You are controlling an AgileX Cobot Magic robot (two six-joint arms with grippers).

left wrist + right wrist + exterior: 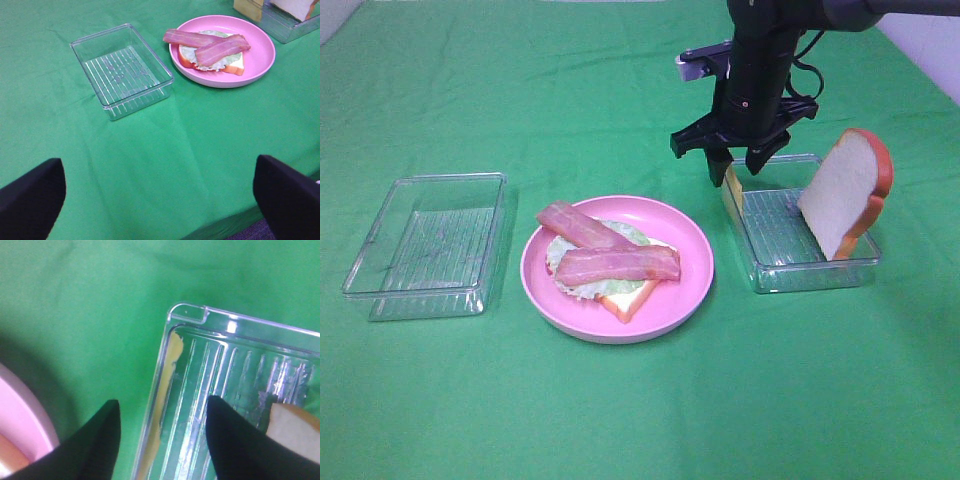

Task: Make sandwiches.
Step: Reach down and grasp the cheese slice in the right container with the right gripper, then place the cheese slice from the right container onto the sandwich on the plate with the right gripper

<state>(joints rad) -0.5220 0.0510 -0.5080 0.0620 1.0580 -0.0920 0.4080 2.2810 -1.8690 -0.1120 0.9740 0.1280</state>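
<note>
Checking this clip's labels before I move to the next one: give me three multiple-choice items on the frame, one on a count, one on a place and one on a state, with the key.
1. How many bacon strips lie on the pink plate? A one; B two; C four.
2. Where is the cheese slice? A on the pink plate; B on top of the bacon strips; C on edge against a wall of the right tray.
3. How is the right gripper? A shut on a bacon strip; B open, above the cheese slice; C shut on the cheese slice.

Key: 1 B, two strips show on the plate. 2 C, its yellow edge stands just inside the tray wall. 3 B, the right wrist view shows the gripper spread wide over the slice.
</note>
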